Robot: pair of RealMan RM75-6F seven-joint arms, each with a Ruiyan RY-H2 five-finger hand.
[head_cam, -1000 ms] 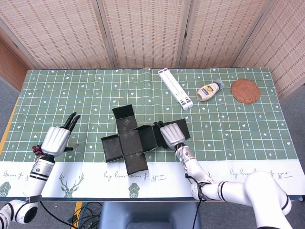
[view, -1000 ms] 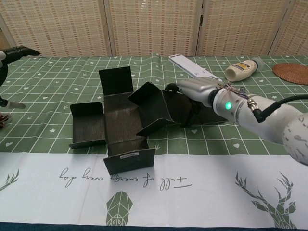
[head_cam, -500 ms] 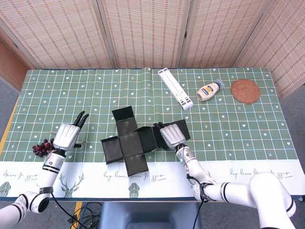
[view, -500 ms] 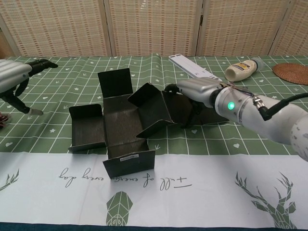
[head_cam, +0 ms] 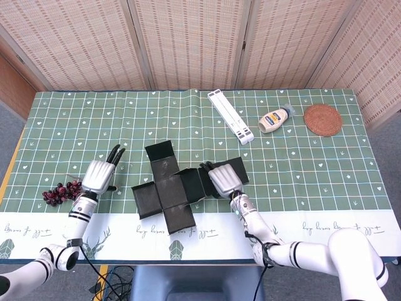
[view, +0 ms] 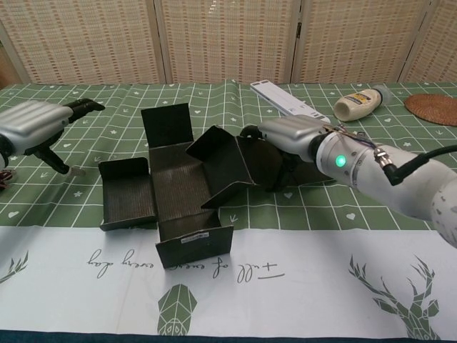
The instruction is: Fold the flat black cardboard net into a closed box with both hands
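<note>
On the green checked tablecloth (head_cam: 188,119), near its front edge, lies the black cardboard net (head_cam: 169,188). It is shaped like a cross, and some of its flaps already tip up. Most of it is not folded yet.

To the right of the net, the right hand (head_cam: 224,179) grips the right flap (view: 228,168). That flap stretches out to the right, away from the middle of the net. The fingers curl around the card, so this hand is holding it.

To the left of the net, the left hand (head_cam: 100,174) hangs apart from the card and holds nothing. Its dark fingertips (view: 86,106) stick out, pointing toward the net.

I think the step now is to stand the sides up. To do it well, the right hand should bring its flap steadily straight up, not push it flat. The left hand should come to the left flap (view: 127,194) and lift it slowly along the crease. Both hands should press gently, so the net does not slide.

Left of the net, beside the left hand, sits a bunch of grapes (head_cam: 59,191). Far behind the net are a white rack (head_cam: 230,116), a bottle (head_cam: 276,119) and a round mat (head_cam: 323,119).
</note>
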